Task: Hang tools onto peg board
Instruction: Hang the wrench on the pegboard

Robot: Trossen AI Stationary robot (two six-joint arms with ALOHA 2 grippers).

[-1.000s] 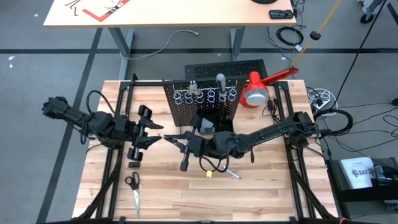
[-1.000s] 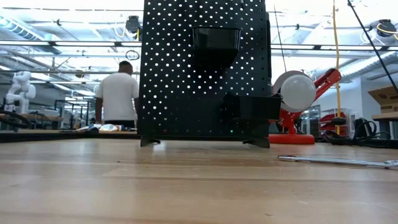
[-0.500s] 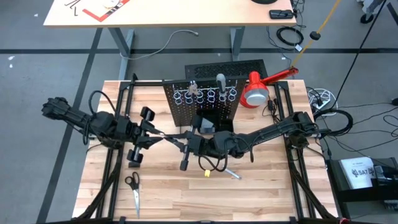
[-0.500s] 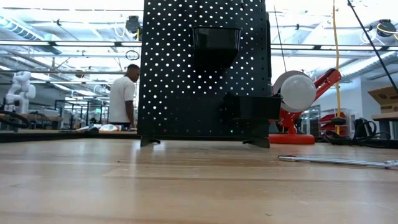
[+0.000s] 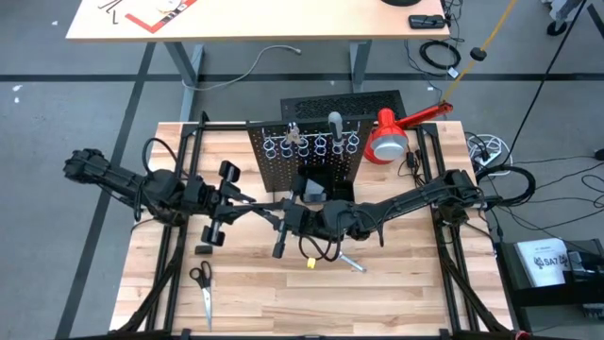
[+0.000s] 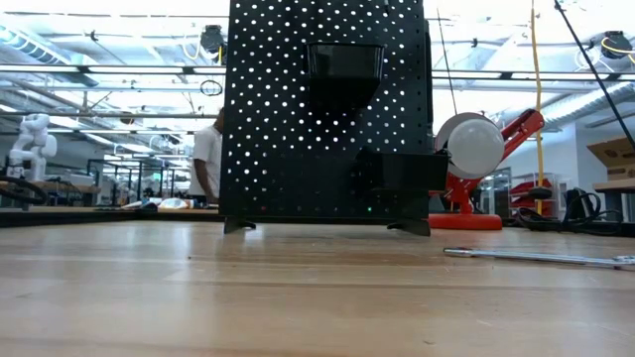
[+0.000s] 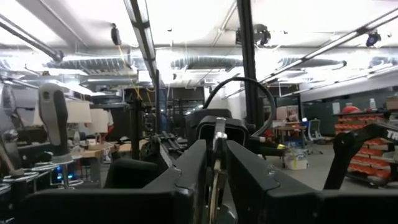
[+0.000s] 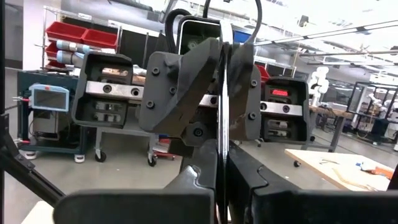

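Note:
A thin silver wrench (image 5: 260, 206) hangs in the air between my two grippers, which face each other in front of the upright black peg board (image 5: 307, 156). My left gripper (image 5: 243, 203) is closing on the wrench's left end, and my right gripper (image 5: 276, 210) is shut on its right end. In the left wrist view the wrench (image 7: 215, 155) shows edge-on between the fingers. The right wrist view shows the wrench (image 8: 222, 112) the same way. Two tools (image 5: 293, 135) hang in the peg board's silver rings. My left gripper is closing its two fingers on the wrench's left end (image 7: 216, 165), coming about level from the table's left, fingers along the wrench. The wrench is lifted clear of the table. My right gripper pinches the wrench's right end (image 8: 221, 163) between its two fingers, coming about level from the table's right, fingers along the wrench. The wrench runs on to the other gripper, clear of the table.
A silver tool (image 5: 350, 263) and a small yellow piece (image 5: 309, 263) lie on the table under the right arm. Scissors (image 5: 202, 286) lie near the front left. A red lamp (image 5: 389, 137) stands right of the peg board. A person (image 6: 206, 159) stands in the room behind.
My left gripper has nearly shut on the wrench's free left end. The wrench and my right gripper have stayed where they were.

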